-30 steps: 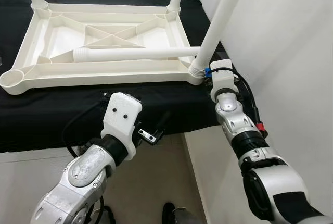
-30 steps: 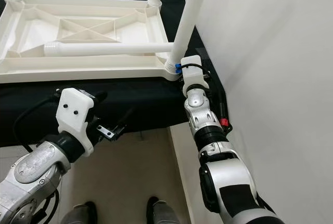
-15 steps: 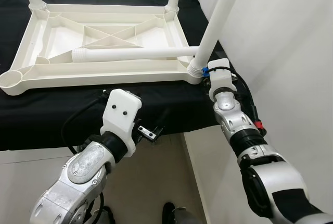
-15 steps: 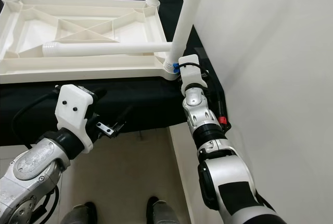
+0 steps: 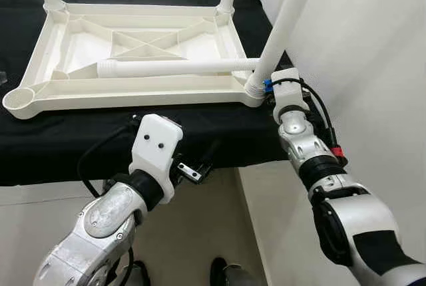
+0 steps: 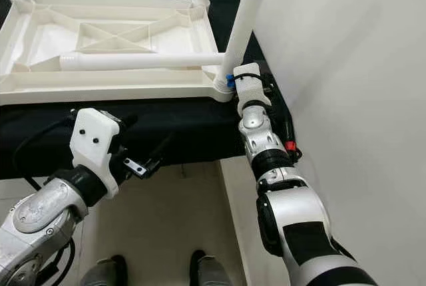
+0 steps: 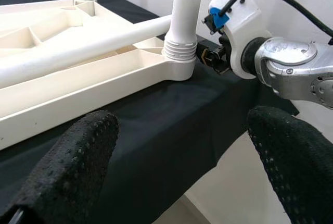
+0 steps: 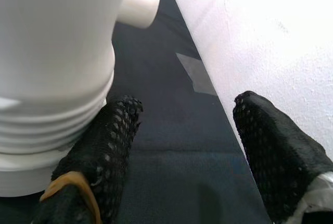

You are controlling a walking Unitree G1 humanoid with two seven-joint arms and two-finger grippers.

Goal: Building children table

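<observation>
Right wrist view: my right gripper [image 8: 184, 146], fingers spread, is sitting beside the screwed-in leg [image 5: 283, 30] of the upturned table [image 5: 133, 53]. Left gripper [image 7: 182, 166] is hovering open; the loose leg [image 5: 173, 68] needs grasping squarely.

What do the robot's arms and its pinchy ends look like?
Both arms are shiny silver metal with black joints. Each wrist wears a chunky white plastic block; the left one has two small dark dots. Black cables loop beside both wrists. The right wrist has a blue clip, and a red spot shows lower down the arm. Each end effector has two black fingers with a bumpy, dotted surface.
</observation>
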